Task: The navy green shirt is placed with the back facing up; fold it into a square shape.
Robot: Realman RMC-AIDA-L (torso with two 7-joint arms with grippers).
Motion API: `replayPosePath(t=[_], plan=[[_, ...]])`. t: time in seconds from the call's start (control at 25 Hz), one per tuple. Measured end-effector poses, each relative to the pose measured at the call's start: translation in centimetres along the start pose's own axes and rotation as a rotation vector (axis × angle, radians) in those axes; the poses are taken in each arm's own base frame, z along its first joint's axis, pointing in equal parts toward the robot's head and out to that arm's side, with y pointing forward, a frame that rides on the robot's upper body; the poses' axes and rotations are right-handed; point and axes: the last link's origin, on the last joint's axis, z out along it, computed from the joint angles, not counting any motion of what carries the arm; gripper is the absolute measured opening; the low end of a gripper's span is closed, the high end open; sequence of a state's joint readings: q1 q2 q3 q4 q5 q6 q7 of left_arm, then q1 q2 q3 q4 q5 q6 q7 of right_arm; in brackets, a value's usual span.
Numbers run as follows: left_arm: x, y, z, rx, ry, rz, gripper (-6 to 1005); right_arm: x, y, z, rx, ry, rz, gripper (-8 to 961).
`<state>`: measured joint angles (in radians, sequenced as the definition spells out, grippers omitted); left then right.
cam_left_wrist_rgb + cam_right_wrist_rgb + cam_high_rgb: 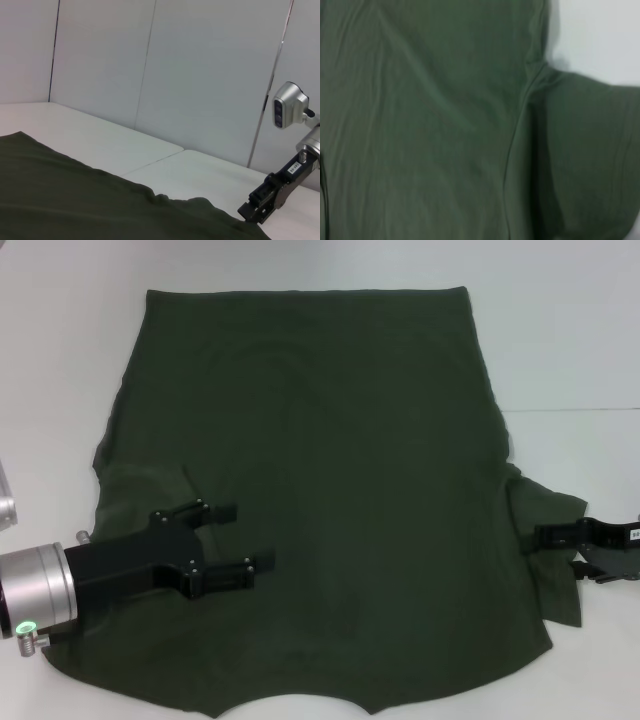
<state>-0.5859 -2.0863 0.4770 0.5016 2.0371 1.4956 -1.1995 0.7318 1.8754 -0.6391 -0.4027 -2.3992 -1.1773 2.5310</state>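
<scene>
The navy green shirt point(330, 470) lies spread flat on the white table point(570, 350), its straight hem at the far side and its curved neckline at the near edge. My left gripper point(240, 538) is over the shirt's left part, open, with nothing between its fingers. At the shirt's right sleeve point(545, 530) is my right gripper point(548, 536), its tip at the sleeve's edge. The left wrist view shows the shirt point(75, 200) and, far off, the right gripper point(252, 212) touching the cloth. Cloth point(430, 125) with the sleeve seam fills the right wrist view.
Bare white table point(60, 350) surrounds the shirt on the left, right and far sides. Pale wall panels point(200, 75) stand behind the table. A seam line crosses the tabletop point(155, 160). The shirt's near edge reaches the bottom of the head view.
</scene>
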Motion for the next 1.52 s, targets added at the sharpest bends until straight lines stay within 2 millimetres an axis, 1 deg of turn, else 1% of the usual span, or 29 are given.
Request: replayPosePath(t=[0.36,0.6,1.04,1.12,1.52], plan=[[0.03,-0.02,0.03,0.000,0.000,0.001,933,0.09,-0.12,-0.02,-0.002,-0.001,0.008,886],[0.04,-0.02,0.08,0.002,0.002,0.000,934,0.04,-0.29,-0.21,-0.001,-0.003,0.014,650],[0.08,-0.16,0.12,0.010,0.002,0.001,934,-0.12,-0.48,-0.41,0.009,-0.007,0.020,628],[0.10,-0.17,0.13,0.011,0.002,0.001,934,-0.14,-0.50,-0.43,0.010,-0.007,0.020,432],[0.36,-0.31,0.26,0.016,0.011,0.004,933,-0.14,-0.60,-0.48,0.010,-0.012,0.015,206]])
